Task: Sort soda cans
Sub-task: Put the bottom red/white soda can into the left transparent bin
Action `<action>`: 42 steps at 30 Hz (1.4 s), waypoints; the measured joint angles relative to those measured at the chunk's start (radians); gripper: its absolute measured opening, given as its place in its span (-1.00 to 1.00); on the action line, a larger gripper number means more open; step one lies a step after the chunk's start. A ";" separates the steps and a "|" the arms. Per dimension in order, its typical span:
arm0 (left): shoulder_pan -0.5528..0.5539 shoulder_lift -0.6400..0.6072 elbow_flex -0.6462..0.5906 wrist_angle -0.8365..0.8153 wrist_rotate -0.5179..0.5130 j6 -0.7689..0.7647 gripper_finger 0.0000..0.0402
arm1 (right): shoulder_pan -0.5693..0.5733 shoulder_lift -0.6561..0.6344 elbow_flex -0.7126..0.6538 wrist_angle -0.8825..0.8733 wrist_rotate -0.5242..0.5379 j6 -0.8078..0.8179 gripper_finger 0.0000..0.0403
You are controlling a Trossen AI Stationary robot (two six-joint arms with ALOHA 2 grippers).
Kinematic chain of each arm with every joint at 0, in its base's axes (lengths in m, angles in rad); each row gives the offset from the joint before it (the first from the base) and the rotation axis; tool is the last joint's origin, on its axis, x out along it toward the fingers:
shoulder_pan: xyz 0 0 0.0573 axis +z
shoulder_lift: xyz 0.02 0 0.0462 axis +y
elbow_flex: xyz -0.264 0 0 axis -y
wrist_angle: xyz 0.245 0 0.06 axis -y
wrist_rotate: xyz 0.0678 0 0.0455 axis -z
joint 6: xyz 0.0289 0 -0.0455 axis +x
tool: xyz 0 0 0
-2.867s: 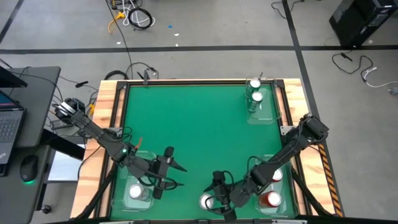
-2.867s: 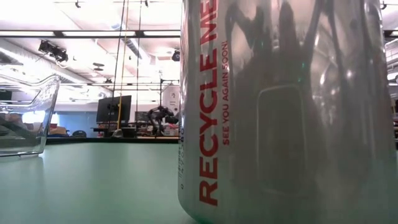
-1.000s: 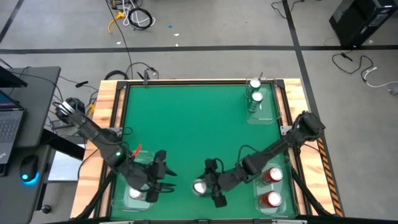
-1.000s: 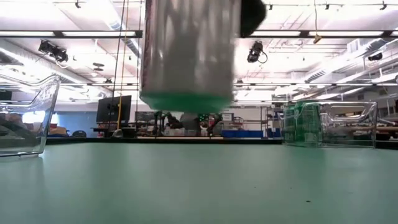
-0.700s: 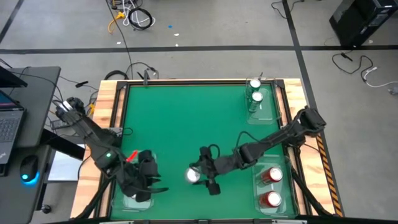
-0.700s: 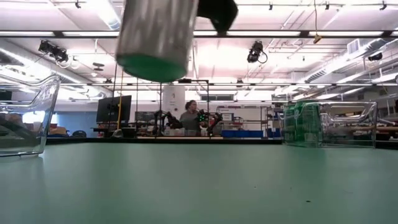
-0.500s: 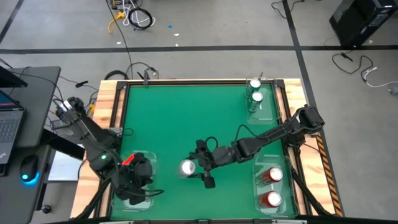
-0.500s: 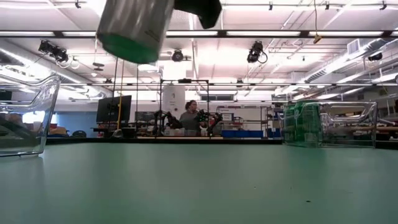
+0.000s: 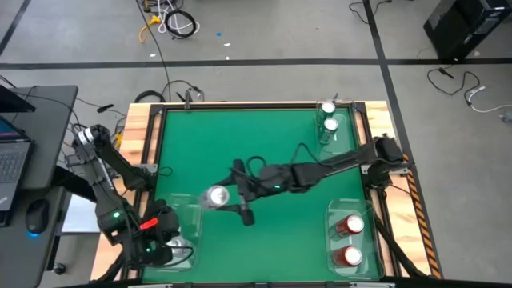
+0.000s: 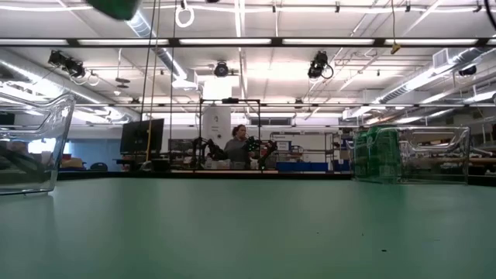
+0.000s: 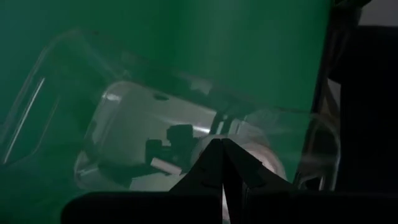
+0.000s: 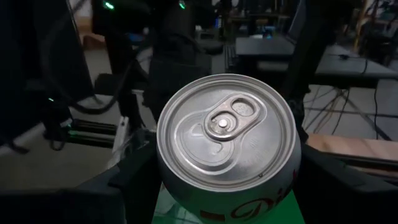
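Note:
My right gripper (image 9: 226, 198) reaches in from the table's right and is shut on a silver-grey soda can (image 9: 216, 196), high over the table's middle left; its base shows in the low view (image 10: 116, 8). My left gripper (image 11: 222, 163) is shut and holds nothing. It hangs over the clear tray (image 9: 188, 210) at the near left, in which another silver can (image 11: 264, 158) stands. Two green cans (image 9: 328, 118) stand in the far right tray, and two red cans (image 9: 349, 240) in the near right tray. My right gripper pinches the silver can by its side wall (image 12: 163, 163) just below the top rim, one finger (image 12: 134, 171) on each side. The fingers come about level from the table's right. The can is lifted clear of the table and tilted.
Clear trays stand at the far right (image 9: 336, 144), near right (image 9: 332, 240) and near left of the green table. Wooden rails (image 9: 138, 152) frame the table. A person (image 10: 236, 147) stands far off in the room behind. The green middle (image 9: 256, 144) is bare.
My right gripper has carried the silver can up and toward the table's left and far edges, clear of the table and tilting. My left gripper has drawn back toward the near left corner over its tray, turned, and shut.

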 joint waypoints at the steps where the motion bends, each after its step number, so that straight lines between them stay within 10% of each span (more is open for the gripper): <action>1: -0.010 0.000 0.000 -0.009 -0.005 -0.009 -0.99 | -0.006 0.027 0.045 -0.035 -0.003 -0.009 0.43; 23: -0.207 -0.002 0.164 -0.136 -0.297 0.039 -1.00 | -0.086 0.618 0.805 -0.390 -0.192 -0.009 0.43; 42: -0.205 -0.001 0.165 -0.165 -0.312 0.036 -1.00 | -0.113 0.690 0.799 -0.417 -0.218 0.025 0.43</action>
